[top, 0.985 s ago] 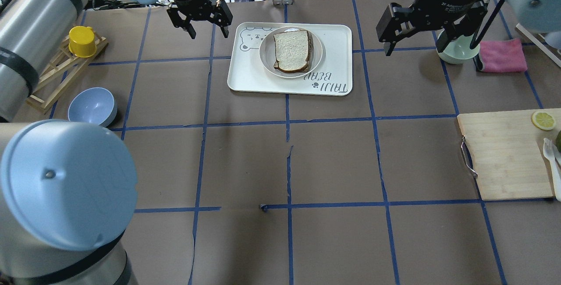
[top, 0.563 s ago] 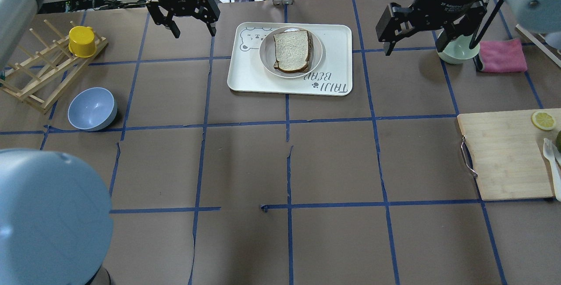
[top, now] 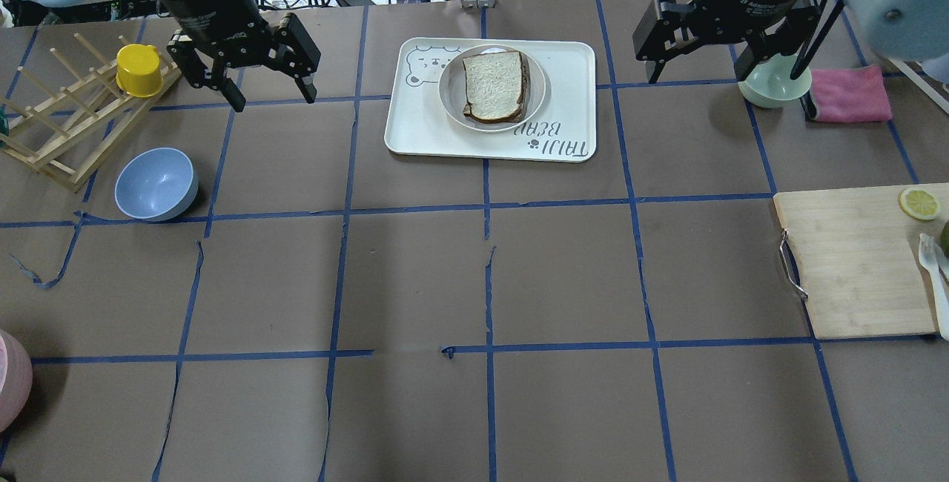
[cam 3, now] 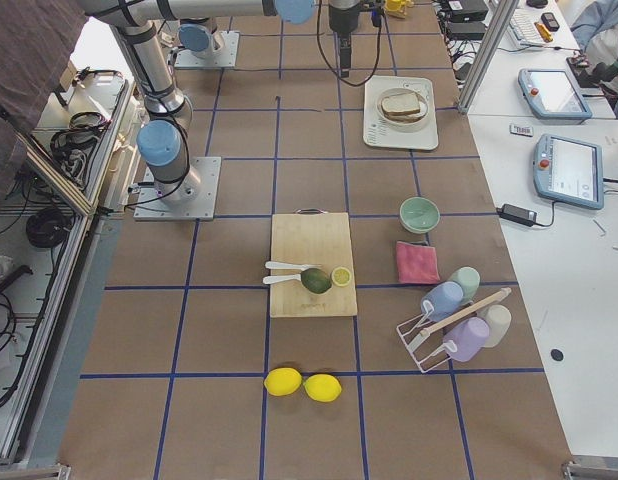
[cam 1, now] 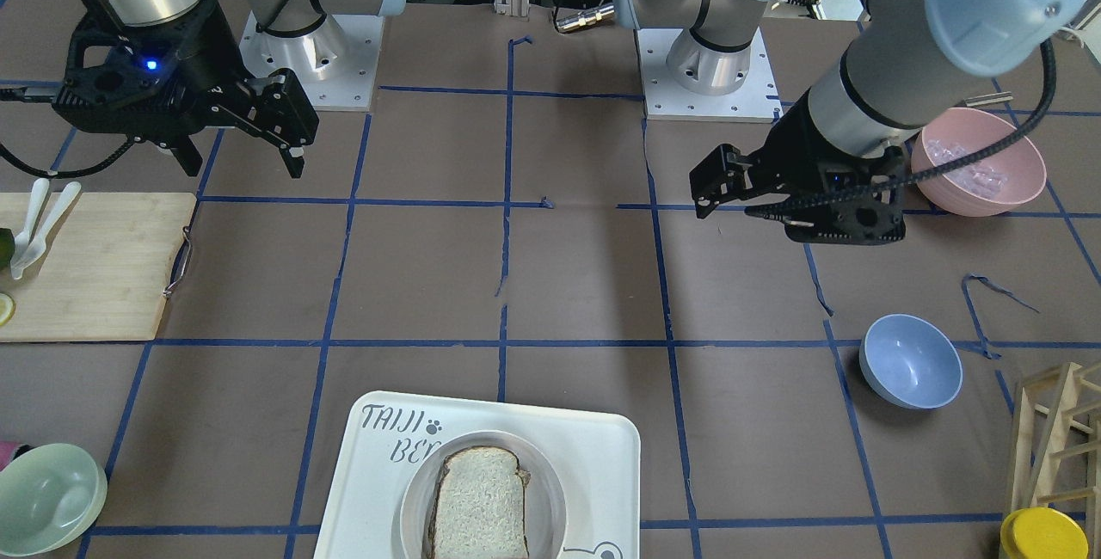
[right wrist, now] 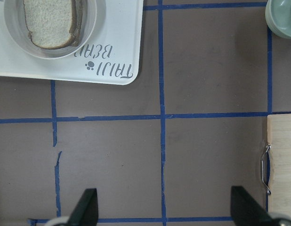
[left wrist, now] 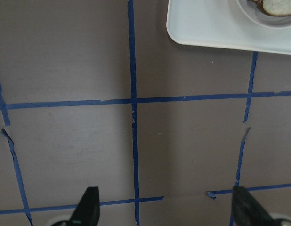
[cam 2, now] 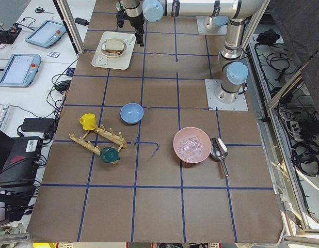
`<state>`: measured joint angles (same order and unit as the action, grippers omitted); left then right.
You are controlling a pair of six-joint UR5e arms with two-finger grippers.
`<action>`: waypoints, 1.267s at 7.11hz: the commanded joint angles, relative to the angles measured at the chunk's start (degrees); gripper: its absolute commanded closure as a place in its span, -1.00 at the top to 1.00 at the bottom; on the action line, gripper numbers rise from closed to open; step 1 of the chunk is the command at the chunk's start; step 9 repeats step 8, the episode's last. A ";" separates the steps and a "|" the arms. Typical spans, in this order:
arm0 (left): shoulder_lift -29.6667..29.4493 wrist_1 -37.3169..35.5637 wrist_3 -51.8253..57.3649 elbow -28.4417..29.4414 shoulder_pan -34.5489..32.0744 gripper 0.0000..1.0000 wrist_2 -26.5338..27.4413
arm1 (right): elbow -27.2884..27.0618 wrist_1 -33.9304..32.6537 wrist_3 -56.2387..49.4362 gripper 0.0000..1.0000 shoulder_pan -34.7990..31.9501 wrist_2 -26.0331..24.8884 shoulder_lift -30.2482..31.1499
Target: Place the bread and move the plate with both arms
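Observation:
The cream-white plate [top: 448, 96] sits on the "TAIJI BEAR" tray [top: 571, 67] at the far middle of the table. On it lies a squarer pale-crusted slice [top: 491, 83] over the dark-crusted bread [top: 526, 81], of which only edges show. The plate [cam 1: 556, 499] and the bread's crust [cam 1: 435, 490] also show in the front view. My left gripper [top: 273, 100] hangs open and empty, left of the tray. My right gripper [top: 695, 76] hangs open and empty, right of the tray. Both wrist views show open fingers over bare table [left wrist: 166, 207] [right wrist: 165, 207].
A blue bowl [top: 156, 184] and a wooden rack with a yellow cup [top: 139, 70] stand at the left. A pale green bowl [top: 771, 85] and a pink cloth [top: 849, 93] lie at the right. A cutting board [top: 852, 259] is at the near right, a pink bowl [cam 1: 976, 162] near the left arm.
My left arm has swung out to the left, taking its open gripper away from the tray's left edge. My right gripper has stayed nearly still. Plate and slices have not moved.

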<state>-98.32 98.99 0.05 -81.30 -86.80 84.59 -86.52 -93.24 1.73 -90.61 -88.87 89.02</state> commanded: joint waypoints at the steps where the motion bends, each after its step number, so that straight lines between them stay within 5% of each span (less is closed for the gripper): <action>1: 4.53 -0.29 -2.85 -2.71 0.40 1.00 11.29 | -0.23 -0.01 -0.06 1.00 0.00 0.10 0.01; 9: 8.76 -2.75 -2.51 -8.69 0.31 1.00 8.48 | -0.40 0.07 -0.41 1.00 0.17 0.10 -0.07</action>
